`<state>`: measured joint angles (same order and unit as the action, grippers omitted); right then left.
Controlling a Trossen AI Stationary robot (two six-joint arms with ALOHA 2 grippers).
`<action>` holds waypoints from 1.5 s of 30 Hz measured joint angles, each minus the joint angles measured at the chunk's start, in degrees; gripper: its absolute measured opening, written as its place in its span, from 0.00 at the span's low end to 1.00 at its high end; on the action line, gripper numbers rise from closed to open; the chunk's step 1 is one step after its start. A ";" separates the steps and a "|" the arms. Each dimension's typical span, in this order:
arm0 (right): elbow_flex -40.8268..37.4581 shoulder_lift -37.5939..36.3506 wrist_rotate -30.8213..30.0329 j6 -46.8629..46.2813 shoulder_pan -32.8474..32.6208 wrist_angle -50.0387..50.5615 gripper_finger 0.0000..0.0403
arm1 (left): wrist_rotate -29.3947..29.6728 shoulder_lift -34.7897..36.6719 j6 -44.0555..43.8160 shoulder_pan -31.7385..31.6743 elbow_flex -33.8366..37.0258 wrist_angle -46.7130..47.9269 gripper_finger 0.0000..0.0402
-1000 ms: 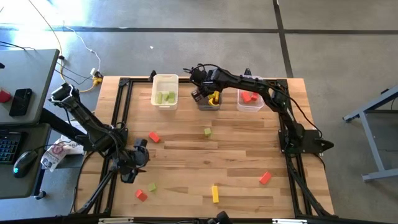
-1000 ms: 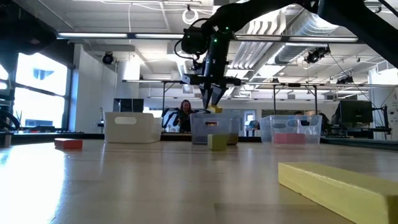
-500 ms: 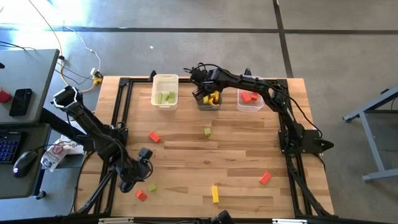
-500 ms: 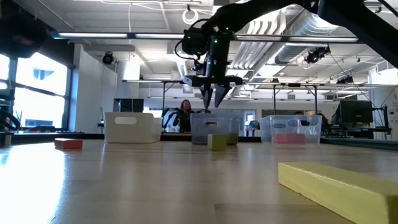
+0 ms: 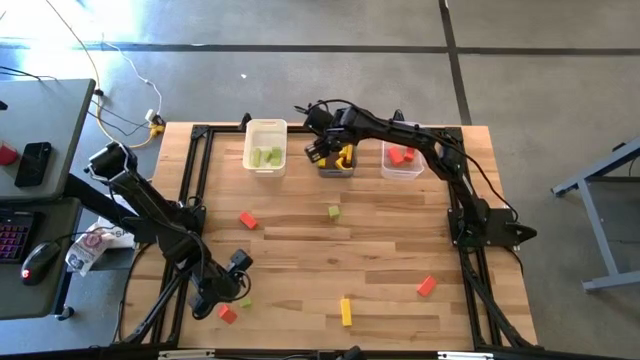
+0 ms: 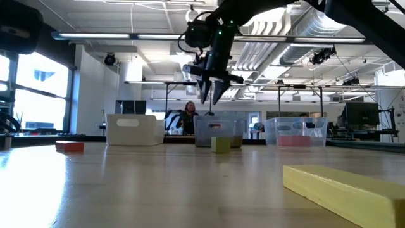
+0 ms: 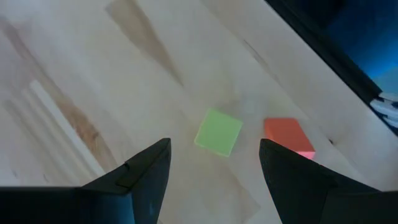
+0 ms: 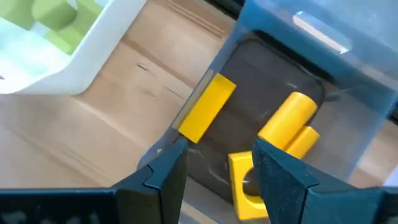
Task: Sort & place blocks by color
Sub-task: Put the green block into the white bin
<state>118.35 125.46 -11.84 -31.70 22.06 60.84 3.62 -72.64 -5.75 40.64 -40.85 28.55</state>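
While poised over the dark grey bin (image 5: 336,163) at the far edge of the bench (image 5: 380,250), right tool (image 5: 322,152) empty, fingers apart, yellow blocks (image 8: 283,124) lying below inside that bin. Left tool (image 5: 240,290) low at the near left corner, fingers spread wide and clamped on nothing, straddling from above a light green block (image 7: 218,131) with a red block (image 7: 288,136) just beside it (close, whether touching cannot be told). Elsewhere on the wood: a red block (image 5: 247,220) left of centre, a green block (image 5: 333,211) mid-bench, a yellow bar (image 5: 346,311) near the front edge, another red block (image 5: 426,286) to the right. Green blocks (image 5: 266,156) in the white bin (image 5: 265,130), red blocks (image 5: 402,155) in the clear bin (image 5: 402,172).
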 joint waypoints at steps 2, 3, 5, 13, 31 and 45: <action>1.15 -0.28 0.11 -0.06 -0.46 -0.11 0.42 | 0.02 0.02 2.09 0.07 0.05 0.32 0.58; 1.95 -0.41 0.07 -0.38 -0.72 0.26 0.42 | 0.03 -0.33 2.89 0.17 0.04 -0.37 0.58; 3.67 -0.53 -0.01 -0.38 -1.34 1.43 0.42 | 0.28 -0.89 3.81 0.24 0.05 -0.17 0.58; 12.09 -0.71 -2.62 0.34 -4.96 4.46 0.42 | 0.05 -4.99 7.51 0.27 0.06 -1.50 0.58; 16.26 -1.48 -4.93 0.73 -9.92 4.13 0.42 | -1.46 -13.87 9.43 -0.38 0.04 -6.34 0.58; 16.22 -1.45 -4.79 1.30 -10.99 4.49 0.42 | -1.51 -15.89 9.41 -1.12 0.04 -7.94 0.51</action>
<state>134.56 124.01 -16.63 -30.40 11.07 65.33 2.11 -88.53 3.66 39.52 -40.82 20.62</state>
